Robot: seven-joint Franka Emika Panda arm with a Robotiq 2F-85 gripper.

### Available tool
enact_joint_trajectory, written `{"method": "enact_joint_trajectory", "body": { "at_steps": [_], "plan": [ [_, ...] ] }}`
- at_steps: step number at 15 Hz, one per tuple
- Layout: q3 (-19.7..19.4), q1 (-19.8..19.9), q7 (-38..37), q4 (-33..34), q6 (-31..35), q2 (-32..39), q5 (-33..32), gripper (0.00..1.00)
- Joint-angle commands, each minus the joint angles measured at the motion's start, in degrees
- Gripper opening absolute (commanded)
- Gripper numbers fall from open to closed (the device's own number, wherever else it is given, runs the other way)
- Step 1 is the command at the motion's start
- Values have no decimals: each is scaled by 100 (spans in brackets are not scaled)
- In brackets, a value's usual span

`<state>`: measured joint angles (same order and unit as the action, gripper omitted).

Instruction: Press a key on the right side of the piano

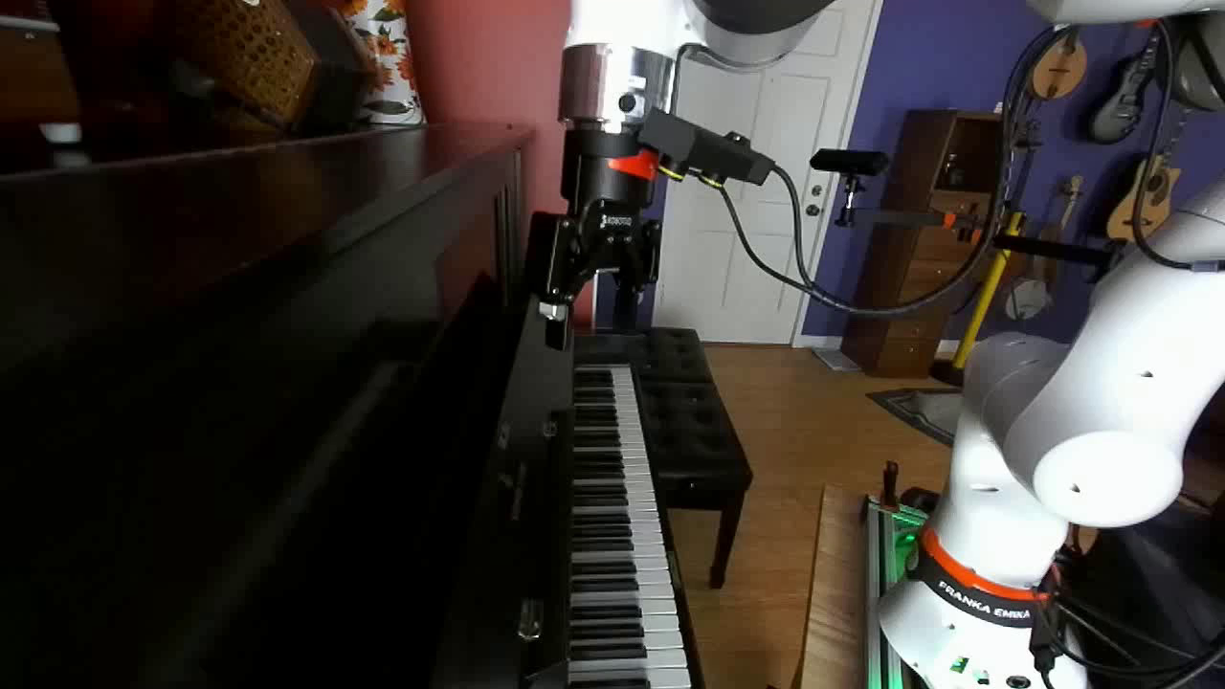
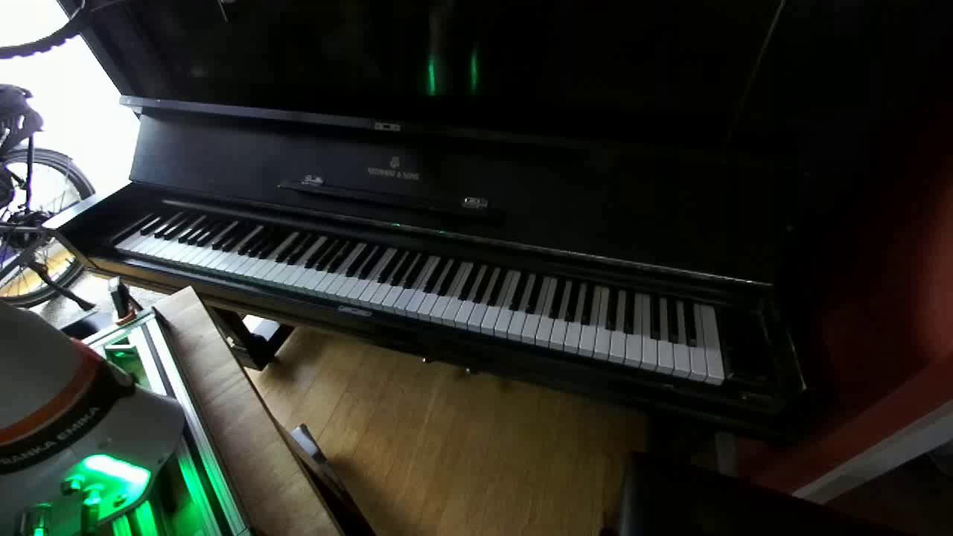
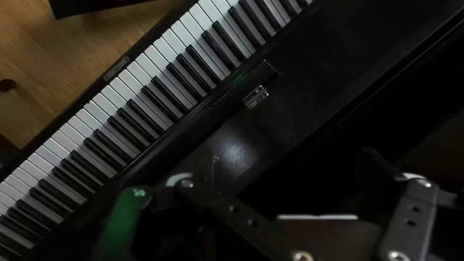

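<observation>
1. The piano (image 2: pixel 521 179) is seen from the front in an exterior view, its row of keys (image 2: pixel 428 298) uncovered from end to end.
2. The pincer (image 1: pixel 590 323) is held above the level of the keys, apart from them, with its two sides spread.
3. In the wrist view, the keys are seen running diagonally across the upper left.
4. A black padded bench (image 1: pixel 694 431) is placed just beside the keys.
</observation>
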<state>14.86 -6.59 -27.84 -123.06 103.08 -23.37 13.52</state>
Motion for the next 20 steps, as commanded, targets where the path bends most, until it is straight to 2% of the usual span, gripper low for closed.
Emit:
{"method": "enact_joint_trajectory", "body": {
  "at_steps": [1,8,11,15,20],
  "plan": [
    [-16,-18,-7,10,-9,6,-9,100],
    [-16,-18,-7,10,-9,6,-9,100],
    [-192,155,117,-228,86,-82,-232,100],
    [-611,451,770,-713,185,-125,-849,100],
    [-1172,772,1940,-1410,681,-75,-1701,100]
  ]
}}
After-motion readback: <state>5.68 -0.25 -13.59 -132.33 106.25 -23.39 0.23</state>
